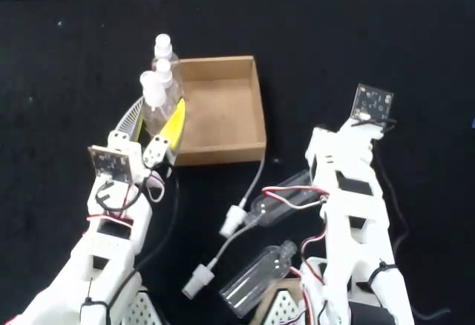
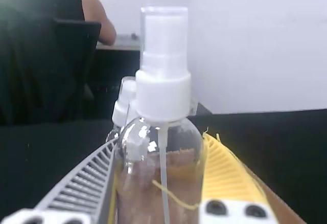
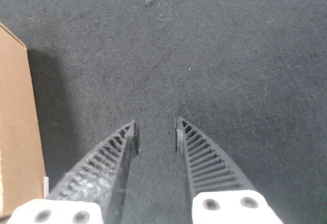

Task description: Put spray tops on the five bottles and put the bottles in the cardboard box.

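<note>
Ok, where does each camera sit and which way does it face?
High view: fixed above the table, looking down at both arms, the cardboard box and bottles.
Left wrist view: on the left arm, looking along its fingers at the capped spray bottle they grip.
Right wrist view: on the right arm, looking down past its open fingers at the table.
Shared: high and left wrist both show that bottle.

A bottle point(image 2: 158, 183) is held in the left gripper point(image 1: 159, 111); a second bottle point(image 1: 163, 50) is stood just beyond, the cardboard box point(image 1: 223, 106) beside.
</note>
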